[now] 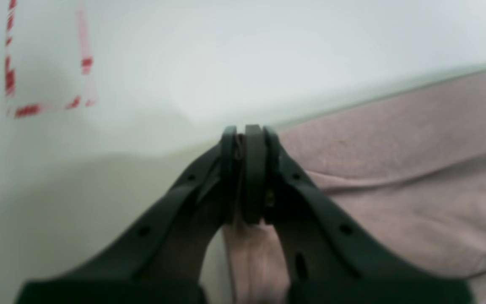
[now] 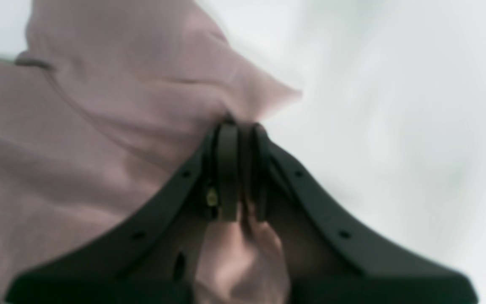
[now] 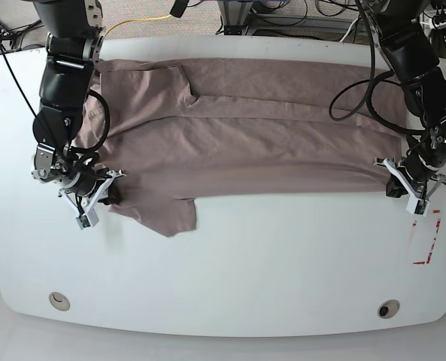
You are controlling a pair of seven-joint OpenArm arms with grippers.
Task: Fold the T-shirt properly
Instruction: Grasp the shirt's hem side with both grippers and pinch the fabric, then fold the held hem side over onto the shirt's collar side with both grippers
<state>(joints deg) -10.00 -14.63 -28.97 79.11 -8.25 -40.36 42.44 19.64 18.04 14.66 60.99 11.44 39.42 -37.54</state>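
Left gripper (image 1: pixel 245 139) clamped on shirt (image 3: pixel 245 143) hem corner; right gripper (image 2: pixel 238 135) pinching sleeve end. Spread lengthwise across bench (image 3: pixel 245 278), near edge seemingly doubled. Remaining folds undone.

Mauve T-shirt (image 3: pixel 268 143) (plain), white table (image 3: pixel 245 263).

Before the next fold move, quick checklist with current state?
1. Left gripper shut on the T-shirt: ok, cloth pinched between the pads in the left wrist view.
2. Right gripper shut on the T-shirt: ok, fabric bunched between its fingers.
3. Both grips on the near edge, at opposite ends: ok in the base view.
4. Shirt lying flat: not ok, wrinkled, sleeve flap hanging toward the near side.
5. How many cloth layers each grip holds: cannot tell, wrist views blurred.
6. Table on the near side free of other objects: ok, only red tape marks.
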